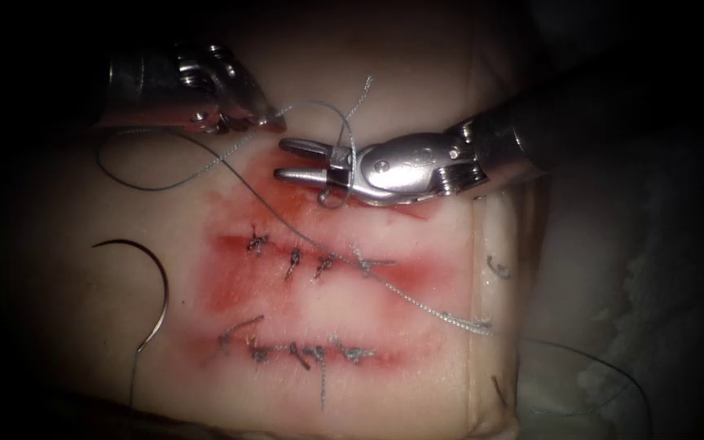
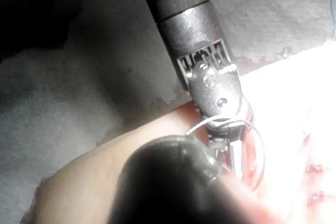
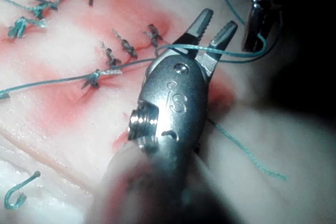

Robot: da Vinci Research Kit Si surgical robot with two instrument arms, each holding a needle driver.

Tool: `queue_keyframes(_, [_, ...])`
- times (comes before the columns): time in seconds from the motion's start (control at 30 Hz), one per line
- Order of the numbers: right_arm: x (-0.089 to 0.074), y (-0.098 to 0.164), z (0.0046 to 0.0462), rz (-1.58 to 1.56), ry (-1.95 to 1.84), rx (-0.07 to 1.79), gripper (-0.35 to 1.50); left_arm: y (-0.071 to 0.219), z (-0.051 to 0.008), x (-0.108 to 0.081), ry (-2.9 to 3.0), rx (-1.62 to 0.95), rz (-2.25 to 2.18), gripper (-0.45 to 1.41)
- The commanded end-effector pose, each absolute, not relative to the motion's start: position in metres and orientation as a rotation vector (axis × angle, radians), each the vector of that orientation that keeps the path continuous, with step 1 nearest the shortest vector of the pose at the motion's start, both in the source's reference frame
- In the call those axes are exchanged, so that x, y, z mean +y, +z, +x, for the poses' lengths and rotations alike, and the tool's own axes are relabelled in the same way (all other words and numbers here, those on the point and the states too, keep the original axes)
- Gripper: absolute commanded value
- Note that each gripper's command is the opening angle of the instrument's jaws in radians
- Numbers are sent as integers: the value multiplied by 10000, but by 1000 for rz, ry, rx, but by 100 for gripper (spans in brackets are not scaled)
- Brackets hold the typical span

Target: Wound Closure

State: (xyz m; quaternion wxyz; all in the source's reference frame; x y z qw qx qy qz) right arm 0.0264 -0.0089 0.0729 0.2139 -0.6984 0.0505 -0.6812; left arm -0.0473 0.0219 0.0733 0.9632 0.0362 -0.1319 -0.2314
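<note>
Across the tissue [image 1: 417, 407], the needle [image 1: 152, 281] lay free, left of the cut [image 1: 311, 261]; the left tool [image 1: 266, 122] pinched thread [image 1: 205, 163] looped around the right tool [image 1: 287, 161], whose parted jaws held nothing.

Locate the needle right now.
In the endoscope view the needle lies free on the tissue, left of both stitched cuts, below the left pincer; neither tool holds it.

Endoscope light pools on the tissue [image 1: 385, 301] with dark vignetted edges; the left wrist view is glare-washed, its foreground blurred.
</note>
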Motion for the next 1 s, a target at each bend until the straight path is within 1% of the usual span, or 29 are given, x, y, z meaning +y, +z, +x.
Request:
queue_keyframes(0.03, [-86,740,265,-1971,-1867,182,-11,738,-480,224,-476,-264,70,-45])
queue_keyframes(0.07, [-86,741,263,-1997,-1844,207,-20,739,-481,224,-488,-263,71,-45])
queue_keyframes(0.13, [-87,741,262,-2030,-1791,261,-18,742,-481,223,-493,-253,77,-45])
queue_keyframes(0.17, [-87,741,262,-2053,-1773,271,-6,747,-481,220,-497,-244,85,-45])
queue_keyframes(0.23, [-86,739,263,-2043,-1740,270,-6,752,-481,214,-495,-244,97,-45])
queue_keyframes(0.27, [-85,738,263,-2046,-1721,270,-3,754,-481,211,-494,-239,102,-45])
queue_keyframes(0.3, [-81,736,263,-2047,-1707,260,11,758,-480,205,-492,-225,108,-45])
queue_keyframes(0.37, [-76,732,263,-2028,-1696,240,48,761,-479,200,-491,-217,118,-45])
queue_keyframes(0.4, [-74,730,263,-2015,-1690,226,49,762,-480,198,-491,-212,120,-45])
queue_keyframes(0.43, [-67,725,264,-1966,-1662,161,63,762,-481,194,-497,-207,127,-45])
queue_keyframes(0.47, [-65,723,265,-1941,-1655,133,64,762,-482,192,-496,-202,139,-45])
queue_keyframes(0.5, [-60,721,267,-1889,-1649,77,83,760,-484,188,-496,-196,146,-45])
queue_keyframes(0.6, [-56,721,269,-1785,-1689,24,80,756,-490,181,-499,-193,148,-45])
queue_keyframes(0.73, [-61,730,273,-1614,-1741,-23,81,751,-506,172,-516,-186,144,-45])
queue_keyframes(0.8, [-66,737,275,-1531,-1726,-35,69,751,-512,171,-523,-183,142,-45])
queue_keyframes(0.97, [-84,755,277,-1339,-1717,-40,53,756,-518,170,-526,-160,159,-45])
queue_keyframes(1.0, [-89,759,277,-1296,-1710,-43,44,757,-518,169,-526,-154,160,-45])
